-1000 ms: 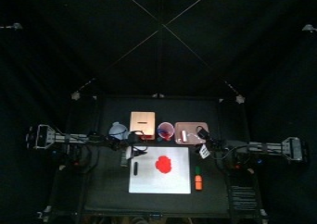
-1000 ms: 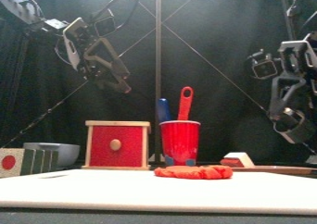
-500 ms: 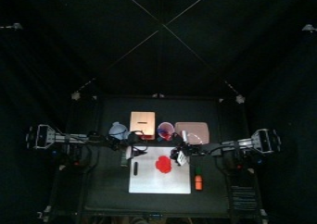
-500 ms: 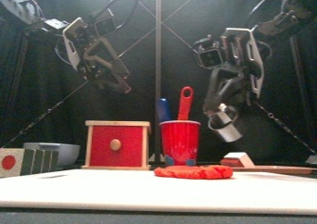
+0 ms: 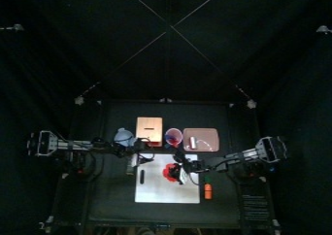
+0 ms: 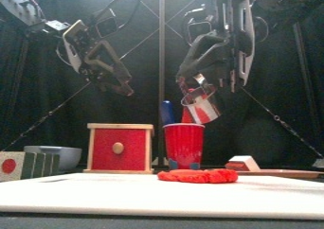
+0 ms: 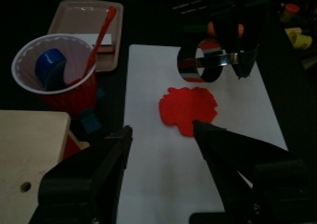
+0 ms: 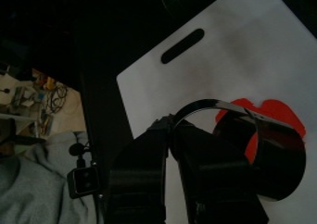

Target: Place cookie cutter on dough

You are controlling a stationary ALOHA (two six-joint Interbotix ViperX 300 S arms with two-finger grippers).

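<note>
red dough [image 6: 198,176] lies flat on the white board [image 6: 76,193], near its middle. right gripper [image 6: 200,98] hangs in the air above the dough, jaws closed around a round ring cookie cutter [image 7: 202,63], cutter clear of the dough. behind the dough a red cup [image 6: 184,144] with tools in it, red box [image 6: 120,148] beside it. left gripper [image 7: 165,154] raised off to the side, jaws spread apart, nothing in them.
</note>
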